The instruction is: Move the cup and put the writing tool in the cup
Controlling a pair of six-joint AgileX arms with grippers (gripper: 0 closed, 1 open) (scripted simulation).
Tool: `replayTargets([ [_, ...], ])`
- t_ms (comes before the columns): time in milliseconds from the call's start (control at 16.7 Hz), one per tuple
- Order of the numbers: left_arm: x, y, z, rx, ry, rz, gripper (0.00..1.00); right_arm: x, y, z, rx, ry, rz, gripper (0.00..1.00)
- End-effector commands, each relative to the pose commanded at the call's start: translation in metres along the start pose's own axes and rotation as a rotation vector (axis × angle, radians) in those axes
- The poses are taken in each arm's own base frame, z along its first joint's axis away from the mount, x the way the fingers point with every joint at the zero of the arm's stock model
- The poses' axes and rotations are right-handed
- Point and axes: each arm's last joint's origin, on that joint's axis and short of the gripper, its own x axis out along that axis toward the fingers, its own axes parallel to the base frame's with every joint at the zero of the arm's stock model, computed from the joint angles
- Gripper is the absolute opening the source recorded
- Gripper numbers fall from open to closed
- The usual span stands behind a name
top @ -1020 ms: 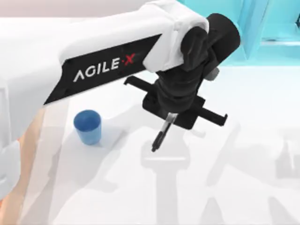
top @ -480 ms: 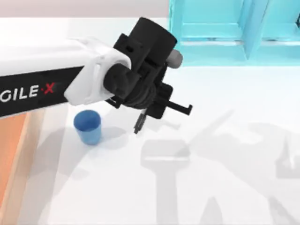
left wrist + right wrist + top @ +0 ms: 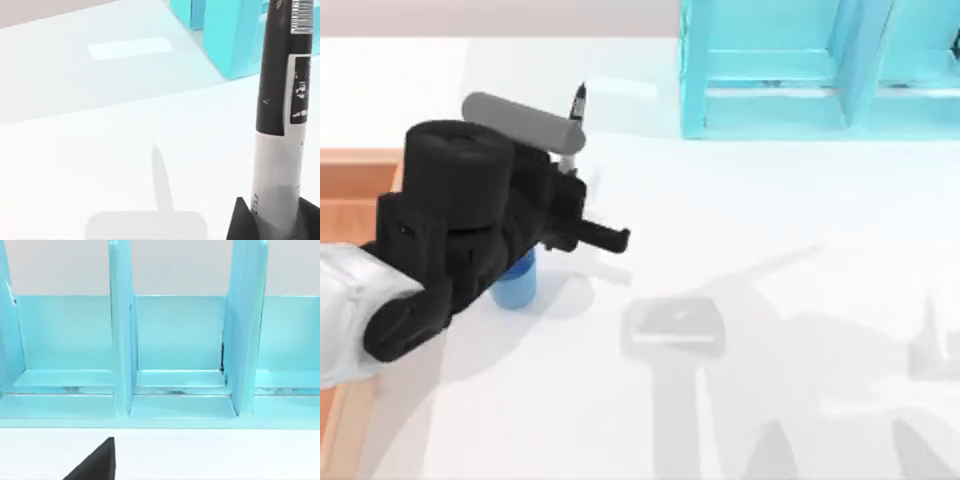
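Note:
The blue cup (image 3: 516, 284) stands upright on the white table at the left, partly covered by my left arm's black wrist. My left gripper (image 3: 564, 176) hangs just behind and above the cup, shut on the writing tool (image 3: 574, 124). This black marker with a grey-white middle pokes out toward the back of the table in the top view. In the left wrist view the writing tool (image 3: 280, 125) rises out of the black fingers (image 3: 241, 224), with bare table beyond. A black fingertip (image 3: 95, 466) of my right gripper faces the teal shelf.
A teal shelf unit (image 3: 800, 70) with upright dividers (image 3: 121, 335) stands at the back right of the table. An orange-brown surface (image 3: 350, 190) borders the table's left edge. Open white tabletop spreads across the middle and right.
My left arm has swung left across the table with the marker. The marker, earlier pointing toward the front of the table, now points toward the back. The wrist now covers part of the cup.

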Motion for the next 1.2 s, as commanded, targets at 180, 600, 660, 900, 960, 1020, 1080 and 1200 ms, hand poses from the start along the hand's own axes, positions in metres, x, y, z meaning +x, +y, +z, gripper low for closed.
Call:
replayTargets([
  [180,-0.029,0.015,-0.016,-0.015,-0.203,0.024,0.00,0.000,0.000,0.000,0.000,0.000,0.000,1.00],
  [600,-0.084,0.033,-0.041,-0.036,-0.561,0.073,0.00,0.000,0.000,0.000,0.000,0.000,0.000,1.00],
  [660,-0.088,0.034,-0.042,-0.038,-0.583,0.076,0.00,0.000,0.000,0.000,0.000,0.000,0.000,1.00],
  [900,-0.091,0.035,-0.044,-0.039,-0.601,0.078,0.00,0.000,0.000,0.000,0.000,0.000,0.000,1.00],
  [960,-0.091,0.035,-0.044,-0.039,-0.601,0.078,0.00,0.000,0.000,0.000,0.000,0.000,0.000,1.00],
  [1020,-0.090,0.034,-0.044,-0.037,-0.597,0.076,0.00,0.000,0.000,0.000,0.000,0.000,0.000,1.00],
  [1080,-0.090,0.034,-0.043,-0.037,-0.599,0.075,0.00,0.000,0.000,0.000,0.000,0.000,0.000,1.00],
  [1200,-0.086,0.034,-0.039,-0.039,-0.618,0.074,0.00,0.000,0.000,0.000,0.000,0.000,0.000,1.00],
])
